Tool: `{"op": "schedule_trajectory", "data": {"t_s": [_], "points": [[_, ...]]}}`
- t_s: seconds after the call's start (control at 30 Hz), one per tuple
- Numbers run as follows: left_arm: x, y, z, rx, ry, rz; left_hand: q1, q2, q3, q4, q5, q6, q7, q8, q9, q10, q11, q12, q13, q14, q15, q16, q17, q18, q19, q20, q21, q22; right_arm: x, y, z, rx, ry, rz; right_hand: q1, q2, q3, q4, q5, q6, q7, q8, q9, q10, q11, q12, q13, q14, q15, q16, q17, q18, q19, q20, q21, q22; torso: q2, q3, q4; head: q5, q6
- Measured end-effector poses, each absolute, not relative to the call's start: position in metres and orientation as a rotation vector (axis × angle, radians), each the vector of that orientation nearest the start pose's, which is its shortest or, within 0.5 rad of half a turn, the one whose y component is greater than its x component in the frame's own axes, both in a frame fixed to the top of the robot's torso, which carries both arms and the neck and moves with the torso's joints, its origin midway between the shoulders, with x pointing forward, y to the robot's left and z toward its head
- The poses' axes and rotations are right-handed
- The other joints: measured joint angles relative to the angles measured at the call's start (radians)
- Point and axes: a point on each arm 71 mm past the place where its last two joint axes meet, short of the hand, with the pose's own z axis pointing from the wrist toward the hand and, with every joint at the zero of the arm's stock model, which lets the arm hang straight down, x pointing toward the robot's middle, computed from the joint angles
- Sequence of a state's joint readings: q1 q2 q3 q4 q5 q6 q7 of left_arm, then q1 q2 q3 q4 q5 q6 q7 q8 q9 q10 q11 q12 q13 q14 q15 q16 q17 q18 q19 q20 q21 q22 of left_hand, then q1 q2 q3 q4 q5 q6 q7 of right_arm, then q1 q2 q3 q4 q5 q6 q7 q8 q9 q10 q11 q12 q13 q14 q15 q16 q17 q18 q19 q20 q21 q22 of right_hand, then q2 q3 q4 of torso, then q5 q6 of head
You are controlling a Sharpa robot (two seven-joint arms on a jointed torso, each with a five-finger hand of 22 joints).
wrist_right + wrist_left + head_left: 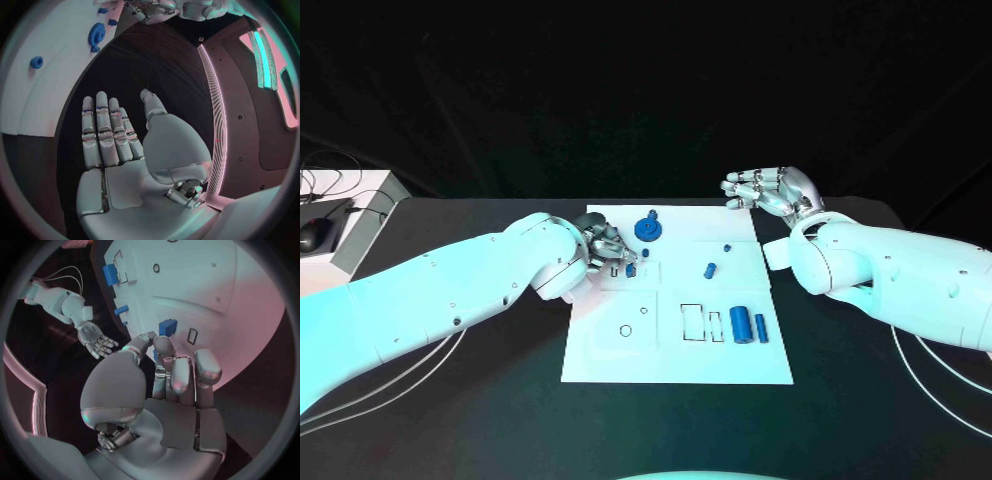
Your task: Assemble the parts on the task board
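The white task board (pixel 678 350) lies mid-table. My left hand (pixel 607 248) hovers over its left far part, fingers curled together with the thumb. Its fingertips (pixel 164 345) sit right at a small blue block (pixel 167 327), and I cannot tell whether they pinch it. A blue gear (pixel 648 229) stands near the far edge. A short blue peg (pixel 711 268) lies mid-board, and two blue cylinders (pixel 750 325) lie side by side at the right. My right hand (pixel 769 190) hangs beyond the board's far right corner, fingers loosely curled and holding nothing (pixel 109 132).
A pale box (pixel 358 215) with cables and a dark mouse (pixel 315 235) stands at the table's left edge. Black outlined slots (pixel 695 321) mark the board's near half. Bare black table (pixel 473 400) surrounds the board.
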State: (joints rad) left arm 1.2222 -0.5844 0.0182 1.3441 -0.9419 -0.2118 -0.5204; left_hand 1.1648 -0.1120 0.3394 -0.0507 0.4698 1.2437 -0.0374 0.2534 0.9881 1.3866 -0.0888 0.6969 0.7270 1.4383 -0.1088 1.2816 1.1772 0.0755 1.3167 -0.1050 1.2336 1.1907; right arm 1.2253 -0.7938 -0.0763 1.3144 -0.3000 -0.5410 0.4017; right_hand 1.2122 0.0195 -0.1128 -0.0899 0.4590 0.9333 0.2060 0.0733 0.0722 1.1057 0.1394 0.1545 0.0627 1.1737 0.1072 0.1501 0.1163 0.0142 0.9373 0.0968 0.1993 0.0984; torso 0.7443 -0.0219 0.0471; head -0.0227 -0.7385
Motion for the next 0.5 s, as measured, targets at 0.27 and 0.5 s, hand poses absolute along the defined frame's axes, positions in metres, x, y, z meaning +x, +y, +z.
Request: {"op": "schedule_trajectory", "data": {"t_s": [0.27,0.5], "points": [[0.5229,0.1386,-0.197,-0.531,2.024,-0.622,0.0,0.0,0.0,0.0,0.0,0.0,0.0,0.0,0.0,0.0,0.0,0.004,0.003,0.0,0.0,0.0,-0.001,0.0,0.0,0.0,0.0,0.0,0.5271,-0.2584,-0.1807,0.83,1.295,1.131,0.0,0.0,0.0,0.0,0.0,0.0,0.0,0.0,0.0,0.0,0.0,0.0,0.0,0.0,0.0,0.0,0.0,0.0,0.0,0.0,0.0,0.0,0.001,-0.0003,-0.0003,-0.002,-0.001],[0.5226,0.1382,-0.1983,-0.537,2.021,-0.627,0.0,0.0,0.0,0.0,-0.001,0.0,0.0,0.0,0.0,0.0,0.0,0.004,0.004,0.0,0.0,0.0,-0.001,0.0,0.0,0.0,0.0,0.0,0.527,-0.2586,-0.1809,0.83,1.295,1.131,0.0,0.0,0.0,0.0,0.0,0.0,0.0,0.0,0.0,0.0,0.0,0.0,0.0,0.0,0.0,0.0,0.0,0.0,0.0,0.0,0.0,0.0,0.0,-0.0004,-0.0003,-0.003,-0.004]]}}
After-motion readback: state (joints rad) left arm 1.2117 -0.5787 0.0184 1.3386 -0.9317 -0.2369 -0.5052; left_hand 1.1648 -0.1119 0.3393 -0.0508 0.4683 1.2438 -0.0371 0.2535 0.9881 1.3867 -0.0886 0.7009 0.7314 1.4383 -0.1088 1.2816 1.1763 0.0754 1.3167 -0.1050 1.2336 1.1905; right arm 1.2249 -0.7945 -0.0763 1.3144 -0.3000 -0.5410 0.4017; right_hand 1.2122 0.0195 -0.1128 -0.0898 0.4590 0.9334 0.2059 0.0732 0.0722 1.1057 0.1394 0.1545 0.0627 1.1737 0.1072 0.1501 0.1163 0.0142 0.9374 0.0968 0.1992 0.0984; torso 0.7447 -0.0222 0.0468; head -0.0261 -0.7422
